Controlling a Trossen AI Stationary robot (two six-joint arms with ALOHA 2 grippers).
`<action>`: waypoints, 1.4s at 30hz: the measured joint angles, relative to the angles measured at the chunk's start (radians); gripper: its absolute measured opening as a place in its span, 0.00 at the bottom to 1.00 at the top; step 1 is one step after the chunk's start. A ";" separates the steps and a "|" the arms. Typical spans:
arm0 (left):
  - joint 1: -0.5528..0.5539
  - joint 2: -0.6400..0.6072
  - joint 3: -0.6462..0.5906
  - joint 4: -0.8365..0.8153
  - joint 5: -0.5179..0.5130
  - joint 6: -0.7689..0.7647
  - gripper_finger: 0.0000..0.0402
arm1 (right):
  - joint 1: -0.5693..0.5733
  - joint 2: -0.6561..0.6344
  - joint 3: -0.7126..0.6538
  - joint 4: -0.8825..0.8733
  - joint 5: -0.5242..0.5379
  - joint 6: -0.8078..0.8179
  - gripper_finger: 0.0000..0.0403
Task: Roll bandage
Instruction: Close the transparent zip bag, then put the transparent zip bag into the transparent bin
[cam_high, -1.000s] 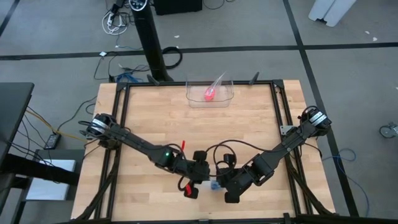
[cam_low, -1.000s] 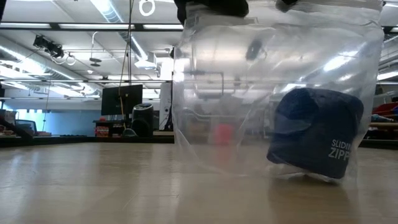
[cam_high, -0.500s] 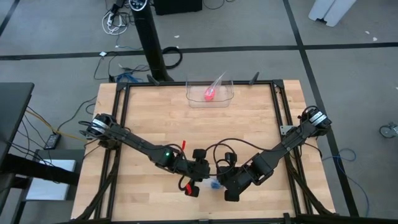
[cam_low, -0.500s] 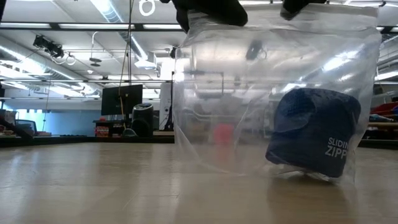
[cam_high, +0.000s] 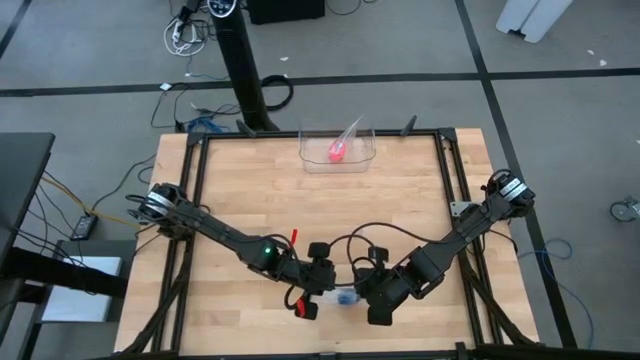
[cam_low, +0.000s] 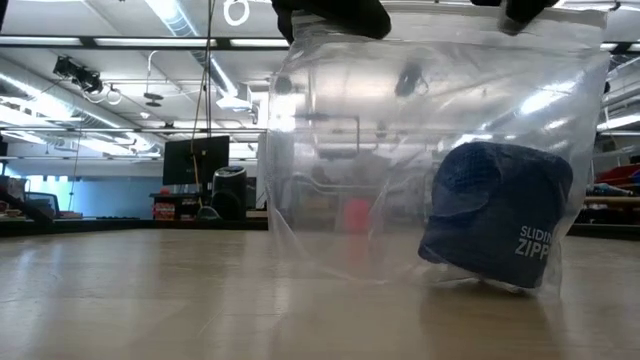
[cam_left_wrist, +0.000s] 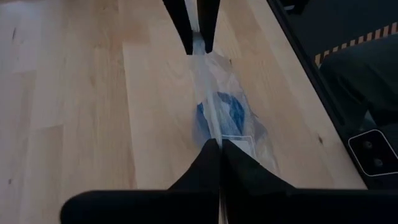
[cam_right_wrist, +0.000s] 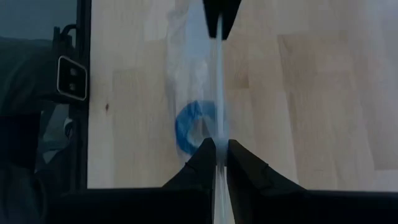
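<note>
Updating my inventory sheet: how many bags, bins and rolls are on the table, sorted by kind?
Clear plastic bags: 2
Clear bin: 1
Blue bandage roll, inside the held bag: 1
Pink-red roll, inside the bin: 1
Total: 5

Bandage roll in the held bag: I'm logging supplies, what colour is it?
Blue bandage roll, clearest in the low view.

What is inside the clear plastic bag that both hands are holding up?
The rolled blue bandage sits in the clear plastic bag, at its bottom corner. The bag's print covers part of the roll.
</note>
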 joint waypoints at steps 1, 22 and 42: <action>-0.001 0.000 0.000 0.000 0.000 0.000 0.01 | 0.001 0.000 0.000 -0.003 -0.008 0.002 0.06; -0.004 0.000 -0.001 -0.009 0.019 -0.030 0.01 | 0.039 -0.002 -0.001 -0.090 -0.010 0.087 0.10; -0.002 -0.205 -0.003 -0.136 -0.428 -0.246 0.01 | 0.155 -0.017 0.121 -0.274 0.220 0.201 0.36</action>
